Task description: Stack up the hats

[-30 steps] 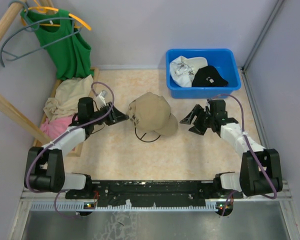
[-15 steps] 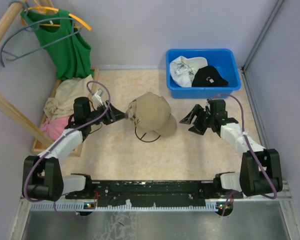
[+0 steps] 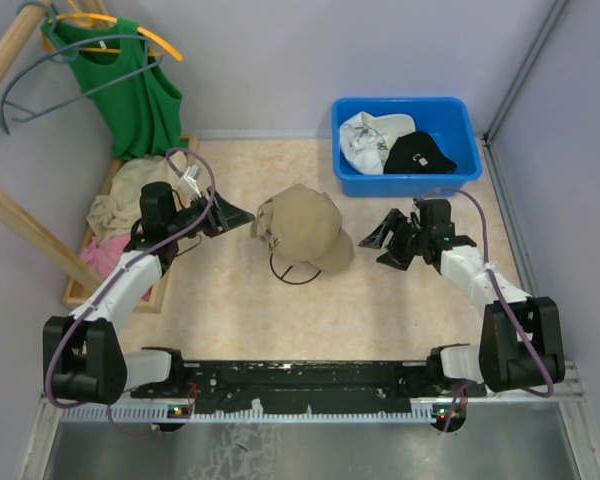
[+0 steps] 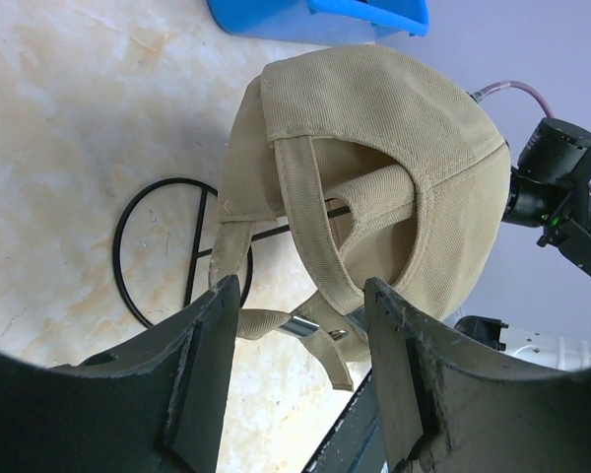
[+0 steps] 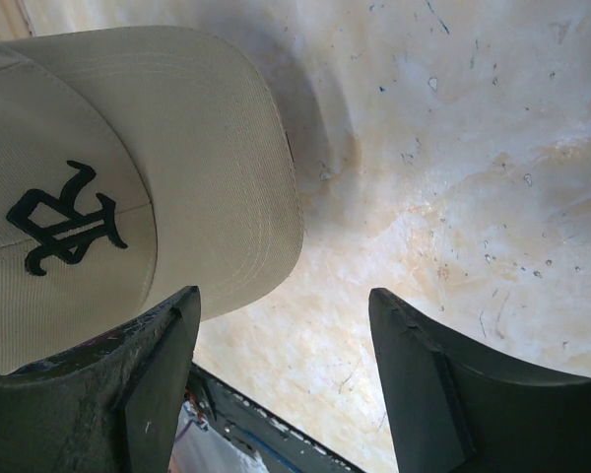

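Your left pincer (image 3: 244, 217) is spread just off the back strap of the tan hat (image 3: 305, 228); your right pincer (image 3: 372, 250), also spread, faces its brim

Top external sits high behind the arm bases, looks down and forward, wide enough for the whole table (image 3: 220, 300); left wrist camera is close on the back strap of the tan cap (image 4: 424, 128); right wrist closer yet, facing its brim and logo; all views share that cap (image 3: 305, 225).
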You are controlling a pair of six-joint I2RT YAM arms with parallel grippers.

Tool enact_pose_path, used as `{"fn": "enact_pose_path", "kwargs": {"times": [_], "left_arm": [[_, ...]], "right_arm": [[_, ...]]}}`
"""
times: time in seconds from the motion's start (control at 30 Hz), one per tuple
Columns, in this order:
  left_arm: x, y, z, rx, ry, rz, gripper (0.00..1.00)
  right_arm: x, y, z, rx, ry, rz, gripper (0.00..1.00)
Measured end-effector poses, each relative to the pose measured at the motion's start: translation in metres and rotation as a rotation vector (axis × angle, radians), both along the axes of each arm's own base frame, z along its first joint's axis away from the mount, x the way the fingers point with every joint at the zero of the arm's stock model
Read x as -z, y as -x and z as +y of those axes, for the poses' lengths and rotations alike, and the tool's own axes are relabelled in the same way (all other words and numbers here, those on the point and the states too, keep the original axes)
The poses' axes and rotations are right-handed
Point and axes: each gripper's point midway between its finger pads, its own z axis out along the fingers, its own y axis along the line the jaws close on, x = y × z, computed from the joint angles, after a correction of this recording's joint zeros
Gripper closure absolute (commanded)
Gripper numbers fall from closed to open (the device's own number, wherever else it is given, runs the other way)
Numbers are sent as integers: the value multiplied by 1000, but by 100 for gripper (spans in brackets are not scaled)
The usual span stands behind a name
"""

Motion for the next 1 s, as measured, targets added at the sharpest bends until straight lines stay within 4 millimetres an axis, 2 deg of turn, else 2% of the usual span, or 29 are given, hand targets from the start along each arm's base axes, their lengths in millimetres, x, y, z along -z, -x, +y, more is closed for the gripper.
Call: {"fn": "enact_pose_path", "kwargs": {"times": [0.37, 0.57, 0.7, 0.8, 0.87, 1.0], "left_arm": [[9, -5, -8, 19, 18, 40, 38], [1, -10, -18, 41, 30, 22, 37], [-2, -11, -23, 53, 35, 12, 44], [1, -10, -27, 64, 34, 17, 45], [3, -9, -30, 71, 33, 22, 52], [6, -8, -33, 80, 30, 26, 75]], "right_arm": [[1, 0, 0, 0, 0, 4, 31], [1, 0, 0, 0, 0, 4, 31], [1, 0, 0, 0, 0, 4, 31], [1, 0, 0, 0, 0, 4, 31], [2, 0, 0, -1, 0, 6, 31], [2, 0, 0, -1, -1, 8, 30]]}}
